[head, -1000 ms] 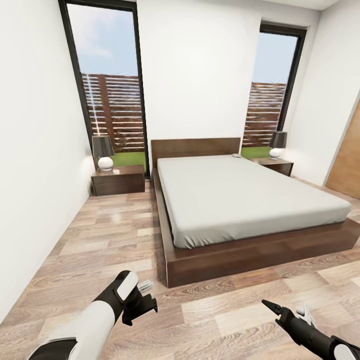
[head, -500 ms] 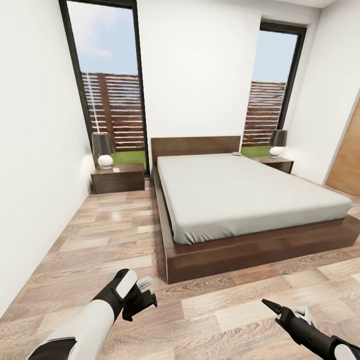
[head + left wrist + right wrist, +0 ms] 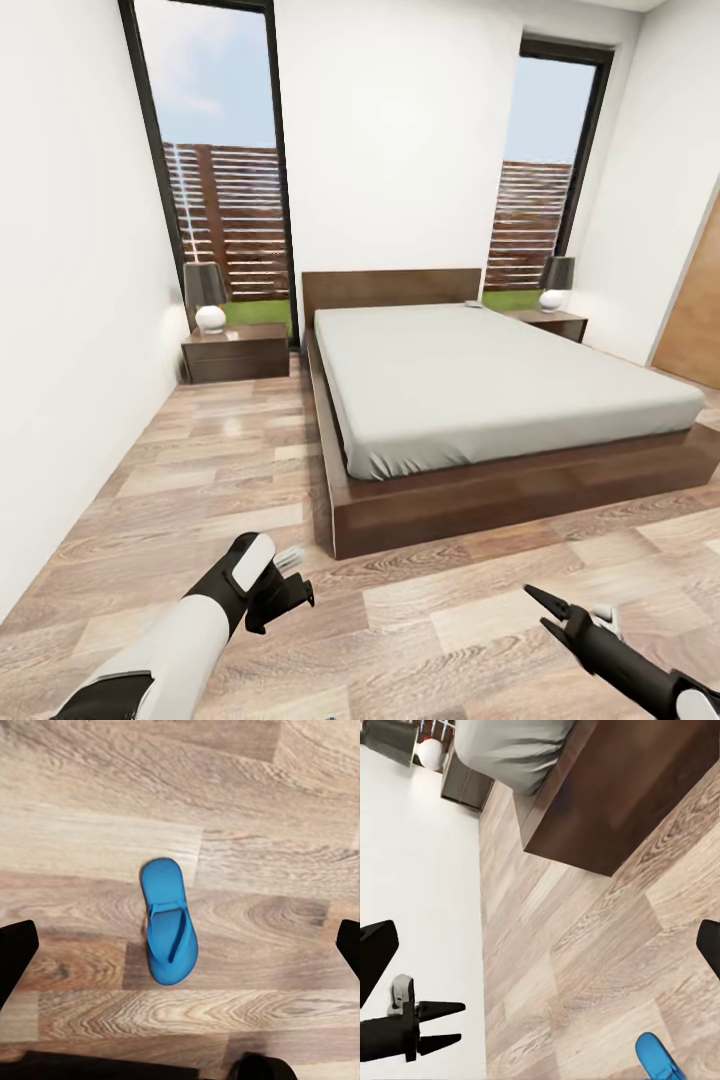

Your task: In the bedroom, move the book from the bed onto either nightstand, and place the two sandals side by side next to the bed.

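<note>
The bed [image 3: 500, 385] of dark wood with its bare grey mattress fills the middle of the bedroom. A small flat thing, likely the book [image 3: 473, 303], lies on the mattress by the headboard's right end. One nightstand [image 3: 236, 352] stands left of the bed and another [image 3: 548, 324] right of it. A blue sandal [image 3: 169, 922] lies on the floor straight below my open left gripper [image 3: 295, 580], well apart from its fingers. A blue sandal heel [image 3: 658, 1059] shows at the right wrist view's edge. My right gripper [image 3: 540, 610] hangs open and empty over the floor.
Each nightstand carries a lamp [image 3: 207, 297], [image 3: 555, 283]. A white wall [image 3: 70, 350] runs along the left and a wooden door [image 3: 695, 320] stands at the right. Wood-plank floor [image 3: 230, 450] lies between wall and bed. My left gripper [image 3: 454, 1025] appears in the right wrist view.
The whole head view has shifted: the bed and nightstands sit slightly higher and farther in the picture, so the camera moved. Only the left arm keeps the same pose.
</note>
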Available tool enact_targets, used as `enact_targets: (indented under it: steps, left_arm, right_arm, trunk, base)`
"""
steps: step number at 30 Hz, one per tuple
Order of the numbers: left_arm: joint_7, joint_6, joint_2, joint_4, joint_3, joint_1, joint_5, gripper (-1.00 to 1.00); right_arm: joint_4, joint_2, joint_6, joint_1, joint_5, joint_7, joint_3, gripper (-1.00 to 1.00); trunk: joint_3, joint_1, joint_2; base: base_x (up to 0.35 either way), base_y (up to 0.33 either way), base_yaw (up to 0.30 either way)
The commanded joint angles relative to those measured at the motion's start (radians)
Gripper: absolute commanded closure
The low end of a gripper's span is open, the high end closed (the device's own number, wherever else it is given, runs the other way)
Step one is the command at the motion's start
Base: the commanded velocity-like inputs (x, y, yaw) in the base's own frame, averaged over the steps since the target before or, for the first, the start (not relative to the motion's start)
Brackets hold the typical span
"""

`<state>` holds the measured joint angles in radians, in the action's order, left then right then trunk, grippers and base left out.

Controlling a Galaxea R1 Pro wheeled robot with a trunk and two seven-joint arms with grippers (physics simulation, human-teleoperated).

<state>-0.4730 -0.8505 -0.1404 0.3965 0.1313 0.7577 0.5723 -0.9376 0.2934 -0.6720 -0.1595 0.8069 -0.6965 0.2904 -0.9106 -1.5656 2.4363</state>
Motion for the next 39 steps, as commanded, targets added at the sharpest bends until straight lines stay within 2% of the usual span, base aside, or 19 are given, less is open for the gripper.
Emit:
enact_targets:
  steps: [1,9,19,26,39]
  left_arm:
    - [-0.011,-0.002,-0.001,0.002,0.004,0.001,0.011,-1.0]
    - [-0.012,-0.004,-0.002,0.002,0.003,0.004,0.011,-1.0]
    - [-0.012,-0.003,-0.002,0.0,0.001,0.005,0.008,-1.0]
    - [-0.012,-0.003,-0.002,-0.002,0.0,0.005,0.008,-1.0]
    - [-0.012,0.0,-0.003,-0.002,-0.002,0.005,0.01,-1.0]
  right_arm:
    - [0.0,0.003,-0.007,0.0,0.004,-0.021,0.006,-1.0]
    - [0.0,0.026,-0.05,0.003,0.005,-0.176,0.051,-1.0]
    - [-0.001,0.04,-0.095,0.006,-0.001,-0.334,0.066,-1.0]
    - [-0.001,0.055,-0.101,0.007,-0.001,-0.356,0.068,-1.0]
    - [-0.002,0.058,-0.102,0.008,-0.002,-0.36,0.067,-1.0]
  trunk:
    - [-0.004,-0.004,0.008]
    - [-0.029,-0.034,0.064]
    - [-0.068,-0.039,0.066]
    - [-0.095,-0.042,0.068]
    - [-0.145,-0.048,0.071]
  base:
    - [0.0,0.0,0.0]
    - [0.0,0.0,0.0]
    - [0.0,0.0,0.0]
    - [0.0,0.0,0.0]
    - [0.0,0.0,0.0]
